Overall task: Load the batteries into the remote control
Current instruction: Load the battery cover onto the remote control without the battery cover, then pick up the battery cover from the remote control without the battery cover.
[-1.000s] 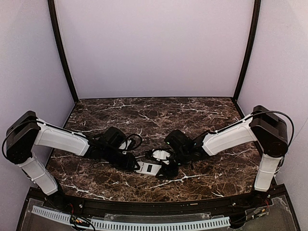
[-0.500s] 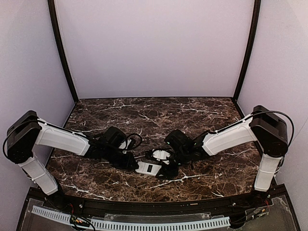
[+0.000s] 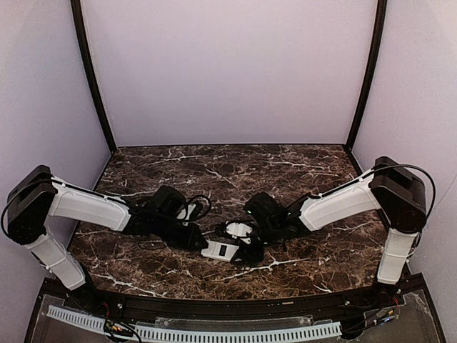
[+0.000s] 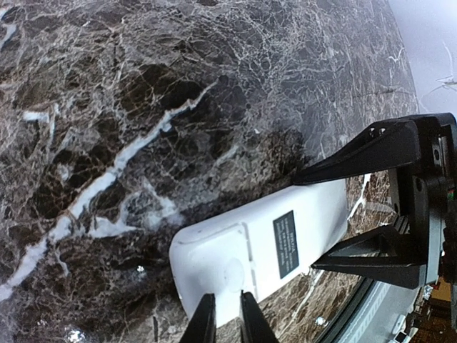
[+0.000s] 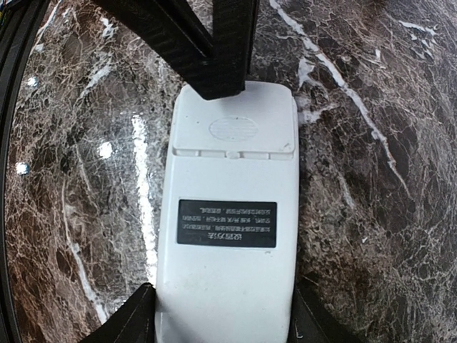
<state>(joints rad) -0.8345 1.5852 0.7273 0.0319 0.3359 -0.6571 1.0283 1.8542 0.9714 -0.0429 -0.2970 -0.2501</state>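
Marble tabletop (image 3: 285,168), dark brown with white veins, carries the white rectangular plastic remote control (image 3: 221,249) near its front middle, lying back upward with its dark rectangular label (image 5: 227,223) showing. The right gripper (image 5: 225,321) straddles the label end and clamps it, one black finger pressed to each long side. The left gripper (image 4: 227,318) meets the opposite end at the white cover panel (image 5: 234,128). Its fingers stand almost together; whether they pinch the panel's edge is unclear.
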